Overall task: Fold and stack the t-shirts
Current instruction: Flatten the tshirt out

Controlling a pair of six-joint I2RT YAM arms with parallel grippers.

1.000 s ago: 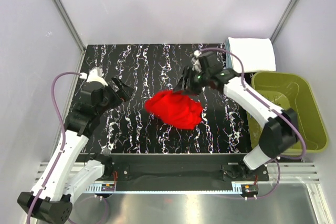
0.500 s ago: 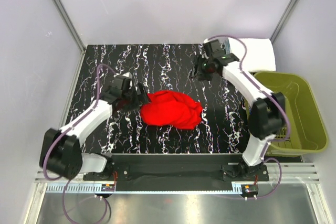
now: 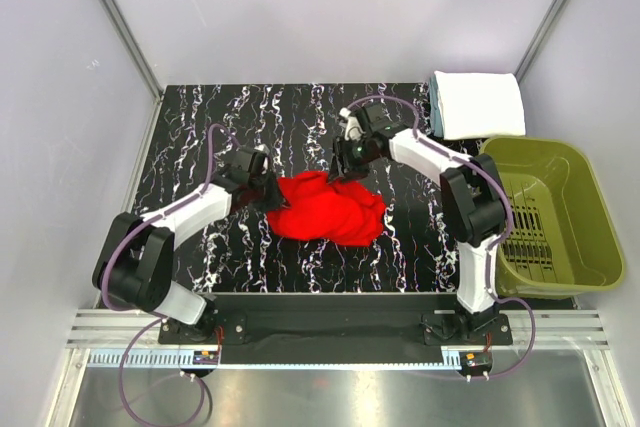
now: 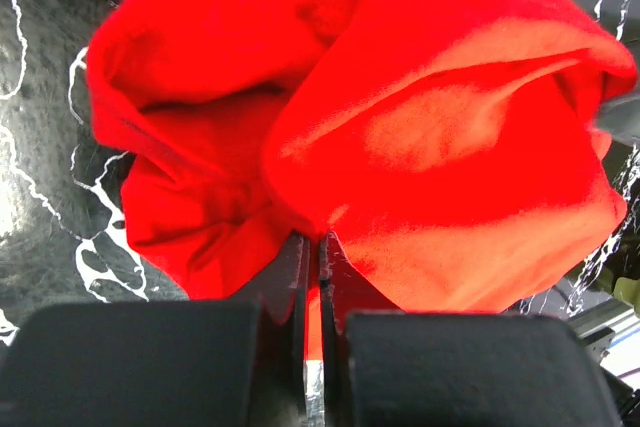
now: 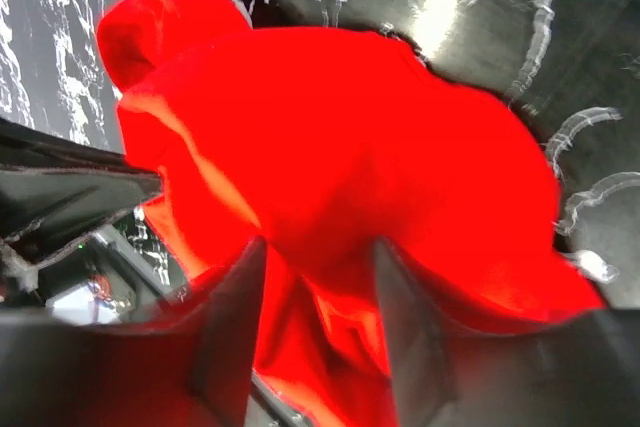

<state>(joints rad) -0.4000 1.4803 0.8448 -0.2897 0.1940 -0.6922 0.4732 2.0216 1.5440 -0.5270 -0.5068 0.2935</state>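
Observation:
A crumpled bright red t-shirt (image 3: 330, 209) lies in the middle of the black marbled table (image 3: 230, 117). My left gripper (image 3: 272, 197) is at its left edge, shut on a fold of the red cloth (image 4: 430, 137); in the left wrist view the left gripper's (image 4: 312, 239) jaws are pressed together with cloth pinched at their tips. My right gripper (image 3: 342, 169) sits on the shirt's far edge. Its jaws stand apart in the right wrist view, where the right gripper (image 5: 315, 257) has red cloth (image 5: 350, 137) bunched between the fingers. A folded white t-shirt (image 3: 480, 104) lies at the back right corner.
An olive-green plastic basket (image 3: 545, 209) stands off the table's right side, beside the right arm. Grey walls close in the back and both sides. The arm bases sit at the near edge.
My left arm reached in to the shirt's left edge and its gripper shut on the cloth. My right gripper left the shirt, swung to the back right, then came back to the far edge.

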